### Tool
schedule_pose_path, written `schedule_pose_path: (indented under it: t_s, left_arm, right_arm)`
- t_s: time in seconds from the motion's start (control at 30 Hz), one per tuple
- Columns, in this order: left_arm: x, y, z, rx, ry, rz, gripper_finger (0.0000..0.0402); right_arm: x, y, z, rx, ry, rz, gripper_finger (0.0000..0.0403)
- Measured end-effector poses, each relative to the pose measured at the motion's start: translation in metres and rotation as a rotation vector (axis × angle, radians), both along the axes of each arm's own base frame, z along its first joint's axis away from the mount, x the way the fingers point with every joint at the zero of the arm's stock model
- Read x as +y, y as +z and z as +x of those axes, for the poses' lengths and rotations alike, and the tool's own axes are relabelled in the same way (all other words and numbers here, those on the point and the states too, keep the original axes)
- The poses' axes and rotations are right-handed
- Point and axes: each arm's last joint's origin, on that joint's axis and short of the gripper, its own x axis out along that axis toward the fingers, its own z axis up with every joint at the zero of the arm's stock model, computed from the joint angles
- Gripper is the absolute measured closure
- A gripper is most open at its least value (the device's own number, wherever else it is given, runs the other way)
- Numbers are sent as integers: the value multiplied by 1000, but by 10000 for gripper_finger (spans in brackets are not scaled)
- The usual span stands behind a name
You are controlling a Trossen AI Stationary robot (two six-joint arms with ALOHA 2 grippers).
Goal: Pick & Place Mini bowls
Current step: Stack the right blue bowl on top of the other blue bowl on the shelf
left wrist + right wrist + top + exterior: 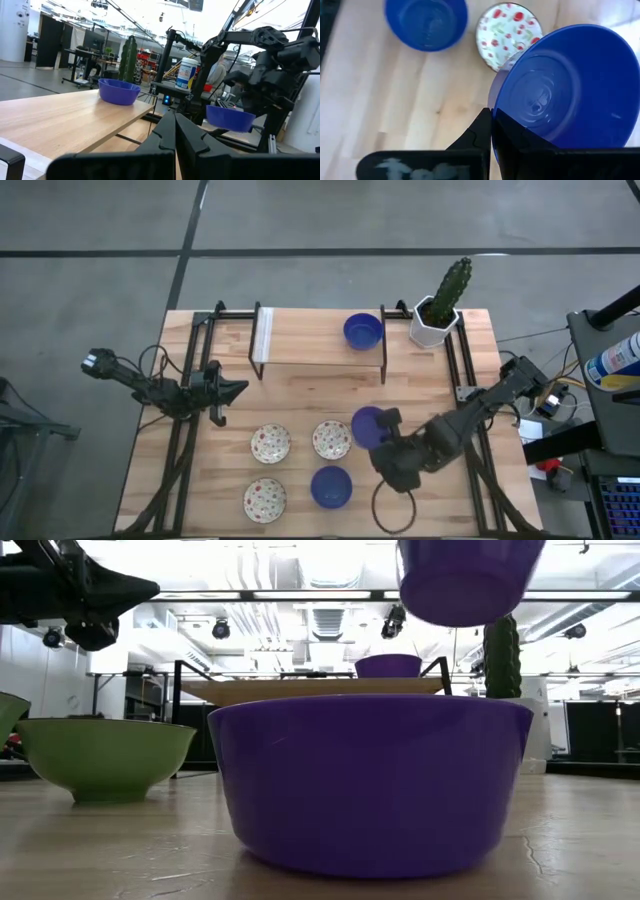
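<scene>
Glossy round blue bowl [560, 85] between right jaws

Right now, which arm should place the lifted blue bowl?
Right. Its tool is shut on the lifted blue bowl, clear of the table. The left tool waits shut, empty, at the left edge.

Wooden table [300, 395]; three speckled bowls [270, 443], three blue bowls [331, 486], riser shelf [310, 337], cactus pot [434, 326].

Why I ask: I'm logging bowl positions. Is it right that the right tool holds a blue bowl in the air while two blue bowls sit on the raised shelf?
Not quite: the high view shows one blue bowl on the shelf. The other rests on the table. The right tool does hold a blue bowl.
</scene>
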Motion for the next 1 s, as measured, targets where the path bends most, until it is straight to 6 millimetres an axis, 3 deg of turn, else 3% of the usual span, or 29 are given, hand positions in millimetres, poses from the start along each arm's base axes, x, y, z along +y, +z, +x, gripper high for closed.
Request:
schedule_pose_path:
  t_s: [0.27, 0.7, 1.0]
  left_arm:
    - [0, 0, 0, 0, 0, 0, 401]
    - [0, 0, 0, 0, 0, 0, 401]
    - [0, 0, 0, 0, 0, 0, 401]
  right_arm:
    - [-39, 3, 18, 44, 32, -80, 394]
    - [-120, 76, 36, -93, -103, -122, 394]
    - [-185, 97, 50, -127, -216, -152, 394]
